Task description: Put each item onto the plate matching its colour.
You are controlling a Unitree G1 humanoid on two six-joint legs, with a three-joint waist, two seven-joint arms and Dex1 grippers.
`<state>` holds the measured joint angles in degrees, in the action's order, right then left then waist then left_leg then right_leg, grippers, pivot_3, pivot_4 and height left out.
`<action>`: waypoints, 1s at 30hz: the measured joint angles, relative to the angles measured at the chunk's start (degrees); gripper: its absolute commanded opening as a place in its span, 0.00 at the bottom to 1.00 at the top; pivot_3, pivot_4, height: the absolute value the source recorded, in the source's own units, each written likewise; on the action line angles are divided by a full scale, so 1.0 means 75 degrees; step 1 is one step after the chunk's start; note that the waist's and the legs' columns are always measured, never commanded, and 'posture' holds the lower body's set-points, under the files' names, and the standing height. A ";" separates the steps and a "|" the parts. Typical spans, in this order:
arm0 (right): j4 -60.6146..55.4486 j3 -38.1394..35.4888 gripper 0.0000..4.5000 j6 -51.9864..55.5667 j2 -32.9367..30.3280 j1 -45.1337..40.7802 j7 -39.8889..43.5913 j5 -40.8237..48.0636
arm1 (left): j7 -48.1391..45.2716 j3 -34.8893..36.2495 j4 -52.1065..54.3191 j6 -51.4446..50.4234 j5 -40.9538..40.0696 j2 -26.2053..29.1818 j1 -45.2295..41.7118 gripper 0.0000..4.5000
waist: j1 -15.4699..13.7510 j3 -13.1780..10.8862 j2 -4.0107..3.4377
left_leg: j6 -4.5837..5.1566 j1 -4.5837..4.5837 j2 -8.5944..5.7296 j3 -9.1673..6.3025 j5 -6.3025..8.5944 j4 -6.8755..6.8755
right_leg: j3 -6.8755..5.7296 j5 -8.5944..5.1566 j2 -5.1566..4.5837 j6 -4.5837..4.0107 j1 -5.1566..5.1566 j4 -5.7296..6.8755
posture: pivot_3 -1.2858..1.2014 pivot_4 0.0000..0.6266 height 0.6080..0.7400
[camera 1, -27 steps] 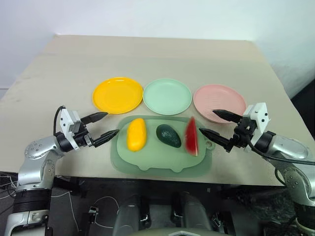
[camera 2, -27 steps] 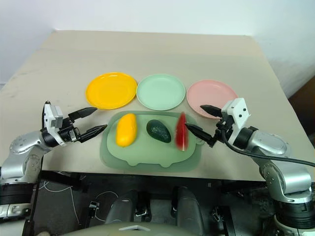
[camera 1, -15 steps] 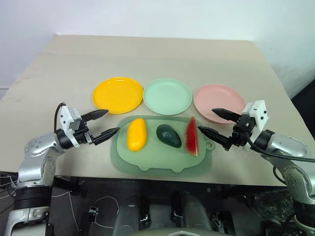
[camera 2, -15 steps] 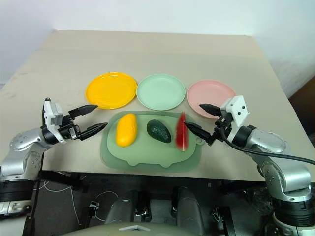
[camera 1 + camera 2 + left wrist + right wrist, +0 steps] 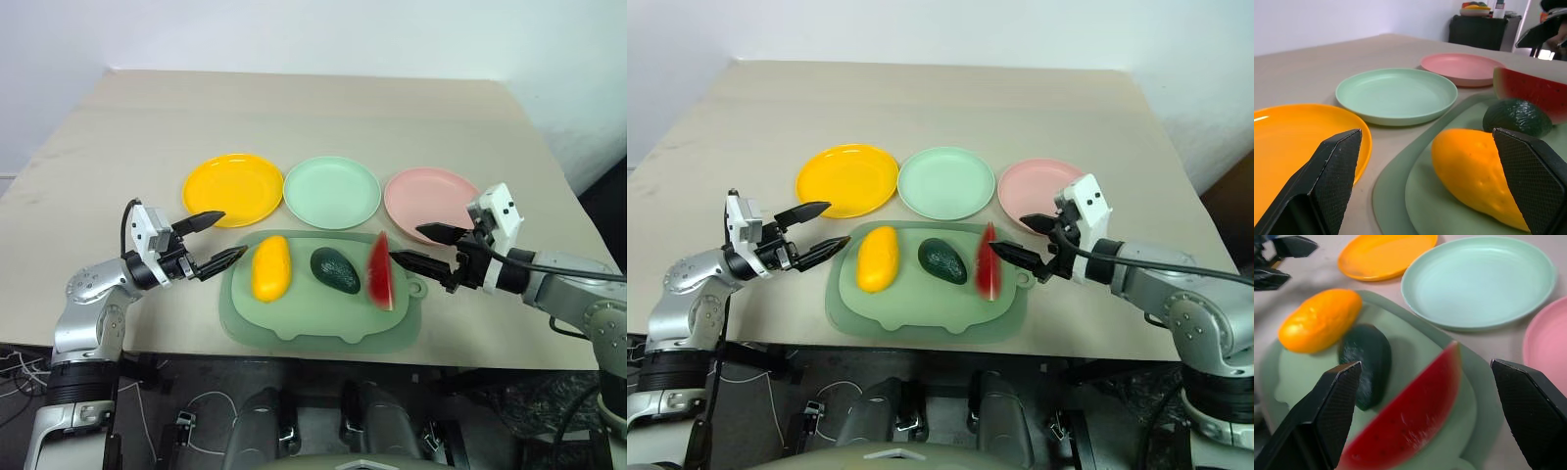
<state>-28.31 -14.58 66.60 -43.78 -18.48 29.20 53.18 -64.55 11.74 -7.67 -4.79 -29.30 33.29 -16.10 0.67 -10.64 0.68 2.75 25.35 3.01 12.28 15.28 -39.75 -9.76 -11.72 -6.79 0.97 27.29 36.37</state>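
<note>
Both pincers stand fully open and empty. The mango (image 5: pixel 271 267) lies just ahead of our left gripper (image 5: pixel 218 238), the watermelon wedge (image 5: pixel 380 272) just ahead of our right gripper (image 5: pixel 423 246). We judge both light, rigid, slippery; grip across their middles.

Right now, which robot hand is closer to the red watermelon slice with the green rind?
The right gripper: it sits open just beside the red watermelon wedge with green rind, by the pink plate. The left gripper is open on the far side, next to the yellow oblong mango.
</note>
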 measured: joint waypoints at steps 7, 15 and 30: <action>0.0366 0.0252 1.00 0.0869 0.0147 -0.0453 -0.0467 0.0210 | 0.0106 -0.0196 0.0337 -0.0193 -0.0003 -0.0017 0.0088 1.00 | 0.0002 0.0000 0.0000 | 0.0003 0.0004 0.0000 0.0002 0.0002 -0.0008 | 0.0001 0.0004 -0.0001 0.0005 -0.0001 -0.0001 | 0.52 0.24 0.67; 0.0466 0.0841 1.00 0.1246 0.0253 -0.0555 -0.0592 0.0140 | 0.0286 -0.0365 0.0446 -0.0344 0.0001 -0.0167 -0.0181 1.00 | 0.0012 0.0000 0.0000 | 0.0005 0.0005 0.0000 0.0002 0.0003 -0.0008 | 0.0000 0.0007 0.0001 0.0010 -0.0001 0.0000 | 0.52 0.24 0.67; 0.1116 0.2257 1.00 0.1299 0.0118 -0.1176 -0.0516 -0.1093 | 0.0113 -0.0367 0.0043 -0.0099 0.0003 -0.0183 -0.0186 1.00 | 0.0016 0.0000 -0.0001 | 0.0006 0.0009 0.0001 0.0004 0.0004 -0.0007 | 0.0000 0.0003 -0.0001 0.0006 0.0006 -0.0002 | 0.52 0.24 0.67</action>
<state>-19.94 2.35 76.34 -42.89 -27.30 25.33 44.98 -63.70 8.99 -7.35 -5.54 -29.28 31.92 -17.50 0.79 -10.64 0.68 2.79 25.42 3.01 12.31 15.31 -39.81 -9.76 -11.70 -6.80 1.01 27.33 36.36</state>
